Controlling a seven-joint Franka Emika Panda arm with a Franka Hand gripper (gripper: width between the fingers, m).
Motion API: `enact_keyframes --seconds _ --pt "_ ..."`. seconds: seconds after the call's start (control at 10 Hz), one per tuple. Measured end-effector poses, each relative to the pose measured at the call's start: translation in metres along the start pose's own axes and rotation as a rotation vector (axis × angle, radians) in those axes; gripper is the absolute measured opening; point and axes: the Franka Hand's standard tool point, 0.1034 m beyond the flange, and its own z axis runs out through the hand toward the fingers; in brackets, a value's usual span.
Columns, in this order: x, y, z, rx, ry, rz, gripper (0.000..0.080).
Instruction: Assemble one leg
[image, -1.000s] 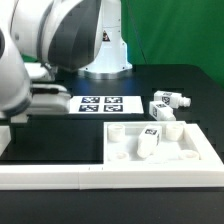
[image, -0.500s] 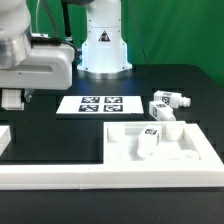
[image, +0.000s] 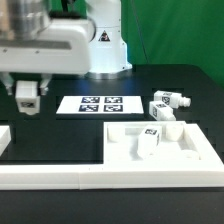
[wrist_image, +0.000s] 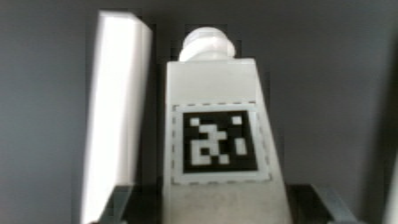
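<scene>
Now the two-finger gripper (image: 27, 100) is clamped on the small white plastic leg (wrist_image: 214, 90), which has been carried a bit toward the exterior view's right. It is held above the black table (image: 70, 135), well apart from the white square tabletop (image: 195, 150), so fitting is judged to come next. A black-and-white square tag (wrist_image: 214, 140) is seen on its side and a round peg (wrist_image: 208, 42) at its tip.

Hand (image: 27, 101) pointing down, clamped on the leg (wrist_image: 217, 120)
</scene>
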Motion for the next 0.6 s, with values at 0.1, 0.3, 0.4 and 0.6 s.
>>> enact_keyframes --seconds 0.1,0.3,0.4,0.6 --pt "0.009 -0.012 -0.007 -0.002 0.072 -0.001 0.0285" --pt "0.011 -0.003 -0.002 -0.03 0.202 -0.011 0.0285" --pt "0.014 -0.001 -0.003 -0.052 0.272 -0.019 0.0285" --pt "0.005 -0.034 -0.006 -0.031 0.357 0.032 0.0285"
